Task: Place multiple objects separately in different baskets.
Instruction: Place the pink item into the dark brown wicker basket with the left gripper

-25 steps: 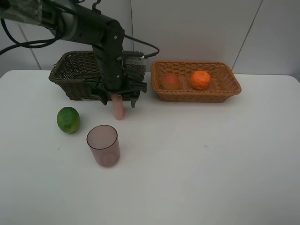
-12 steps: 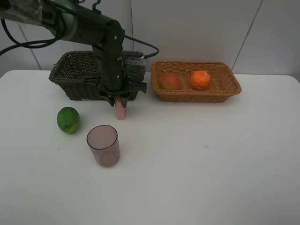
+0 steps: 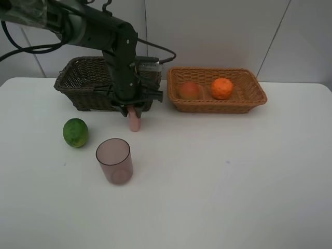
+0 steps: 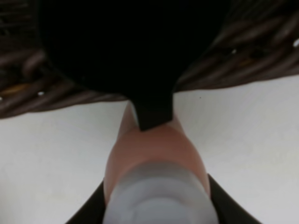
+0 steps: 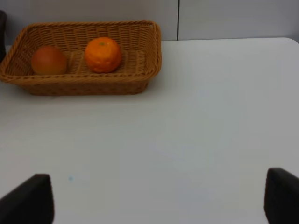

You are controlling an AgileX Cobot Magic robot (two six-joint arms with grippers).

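1. Gripping the pink bottle (image 3: 135, 123) near its white cap (image 4: 159, 200), the left hand (image 3: 134, 110) was closed on it and held it upright, probably for a clean drop-in.
2. Bottle was at the near side of the dark basket (image 3: 78, 85), the likely target. Couldn't tell if its base touched the desk (image 3: 233, 181).
3. Tan basket (image 3: 254, 98), right, held the orange (image 3: 222, 88) and peach (image 3: 189, 90).
4. Right hand (image 5: 156, 200) was wide open and empty over bare desk.
5. Green fruit (image 3: 75, 133) and cup (image 3: 114, 161) sat loose, near-left, unsorted.
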